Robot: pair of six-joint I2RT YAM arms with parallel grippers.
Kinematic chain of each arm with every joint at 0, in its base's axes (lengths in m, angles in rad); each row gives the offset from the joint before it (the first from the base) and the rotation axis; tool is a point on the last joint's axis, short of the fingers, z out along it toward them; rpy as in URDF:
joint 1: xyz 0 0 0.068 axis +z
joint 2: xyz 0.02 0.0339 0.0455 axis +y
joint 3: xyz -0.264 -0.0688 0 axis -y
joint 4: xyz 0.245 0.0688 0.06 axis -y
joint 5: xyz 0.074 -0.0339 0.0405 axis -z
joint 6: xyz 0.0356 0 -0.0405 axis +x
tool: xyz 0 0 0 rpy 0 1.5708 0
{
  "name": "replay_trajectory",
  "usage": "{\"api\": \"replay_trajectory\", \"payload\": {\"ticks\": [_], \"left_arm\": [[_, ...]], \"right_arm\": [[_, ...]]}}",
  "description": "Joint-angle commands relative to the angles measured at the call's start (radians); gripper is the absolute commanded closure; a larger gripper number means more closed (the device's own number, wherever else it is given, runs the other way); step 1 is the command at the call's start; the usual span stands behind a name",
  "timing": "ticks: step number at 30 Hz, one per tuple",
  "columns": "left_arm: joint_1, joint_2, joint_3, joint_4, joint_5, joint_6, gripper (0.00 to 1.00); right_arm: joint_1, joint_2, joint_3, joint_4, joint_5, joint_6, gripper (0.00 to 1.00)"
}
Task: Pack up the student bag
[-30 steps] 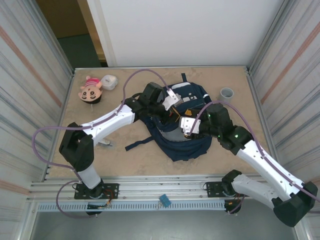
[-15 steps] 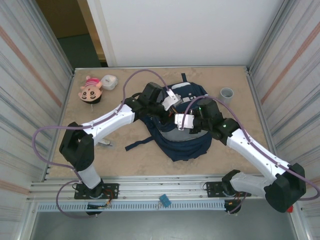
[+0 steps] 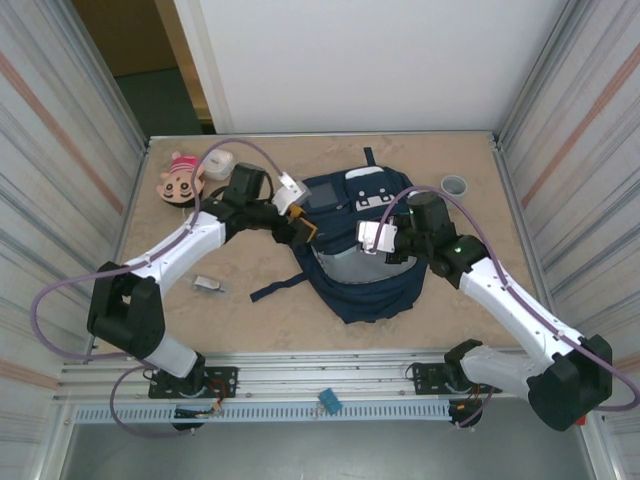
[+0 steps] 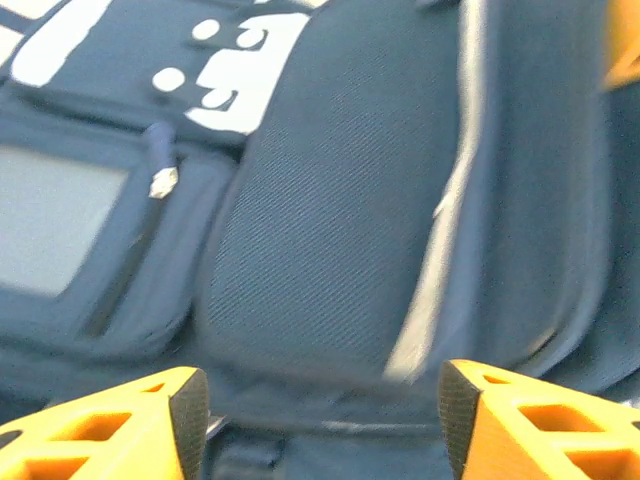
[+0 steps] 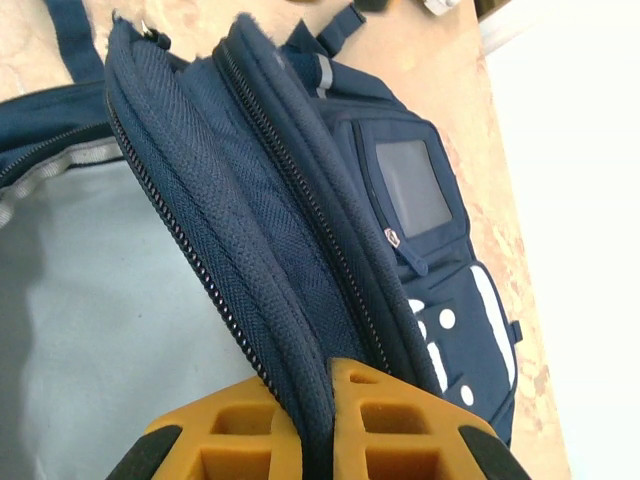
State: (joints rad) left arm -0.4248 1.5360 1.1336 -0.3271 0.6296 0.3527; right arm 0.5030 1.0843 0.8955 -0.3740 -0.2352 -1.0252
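Now, your student bag (image 3: 368, 295) lies in the middle of the counter (image 3: 250, 320), its main flap lifted so the pale lining shows. Your right pincer (image 5: 320, 400) is clamped on the zippered edge of that flap (the orange fingers (image 5: 400, 440) meet around the fabric). Your left pincer (image 4: 320, 420) stands with jaws apart at the bag's left side, facing its navy panel and holding nothing. A doll (image 3: 180, 178) and a grey cup (image 3: 454, 185) sit near the far corners.
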Motion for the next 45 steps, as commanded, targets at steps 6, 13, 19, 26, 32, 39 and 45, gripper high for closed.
{"api": "replay_trajectory", "payload": {"ticks": [6,13,19,26,32,39,45], "left_arm": [[0.023,0.147,-0.008,-0.088,-0.144,0.308,0.34],[0.012,0.275,0.102,-0.108,-0.105,0.302,0.34],[-0.012,0.316,0.15,-0.095,-0.117,0.293,0.44],[-0.02,0.337,0.19,-0.184,-0.061,0.332,0.83],[-0.02,0.273,0.166,-0.254,0.052,0.288,1.0],[-0.041,0.176,0.073,-0.228,0.123,0.131,1.0],[-0.04,0.161,0.041,-0.197,0.092,-0.018,1.0]], "right_arm": [[-0.011,-0.05,0.004,0.012,-0.024,0.048,1.0],[-0.017,-0.059,0.0,0.009,-0.03,0.06,1.0],[-0.021,-0.066,-0.006,0.007,-0.037,0.065,1.0],[-0.034,-0.063,-0.019,0.038,-0.046,0.098,1.0],[-0.035,-0.026,-0.034,0.066,-0.024,0.141,1.0],[-0.049,0.014,-0.09,0.158,-0.035,0.211,1.0],[-0.05,0.002,-0.029,0.055,-0.017,0.333,0.73]]}}
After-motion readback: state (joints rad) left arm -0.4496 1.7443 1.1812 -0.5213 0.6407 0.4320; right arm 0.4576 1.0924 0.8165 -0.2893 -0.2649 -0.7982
